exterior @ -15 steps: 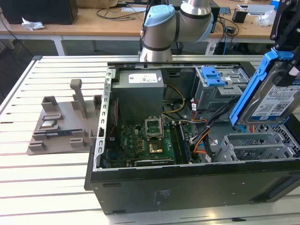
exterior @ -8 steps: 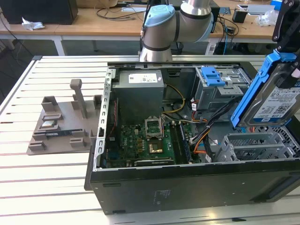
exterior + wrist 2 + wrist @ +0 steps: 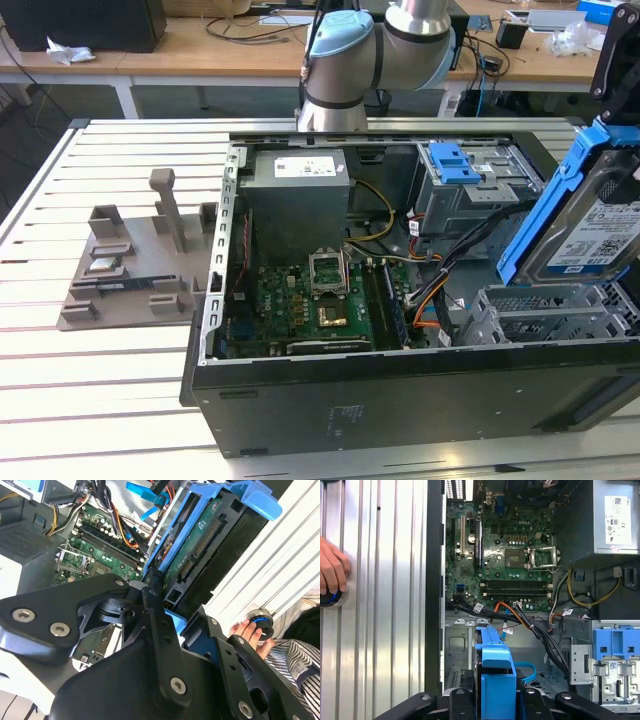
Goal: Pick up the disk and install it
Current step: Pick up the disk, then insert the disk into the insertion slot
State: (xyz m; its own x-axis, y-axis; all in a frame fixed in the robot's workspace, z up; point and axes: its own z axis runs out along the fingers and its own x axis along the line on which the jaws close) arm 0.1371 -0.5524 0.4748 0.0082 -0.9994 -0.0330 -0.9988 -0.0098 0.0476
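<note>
The disk (image 3: 590,225), a silver hard drive with a white-and-blue label and blue rails, hangs tilted over the open computer case (image 3: 400,400) at the exterior view's right. It sits just above a grey metal bay (image 3: 550,310). My gripper (image 3: 618,85) holds it from above, shut on its flat faces. In the second wrist view the black fingers (image 3: 150,587) clamp the disk (image 3: 200,545), whose connector side faces the camera. In the first wrist view the disk (image 3: 495,665) appears edge-on as a blue strip between the fingers (image 3: 457,700).
A grey drive cage (image 3: 480,195) with a blue latch (image 3: 450,160) stands behind the disk. The motherboard (image 3: 320,300), cables (image 3: 530,625) and power supply (image 3: 300,190) fill the case. A grey fixture (image 3: 140,260) lies on the slatted table. A person's hand (image 3: 332,570) rests on a knob.
</note>
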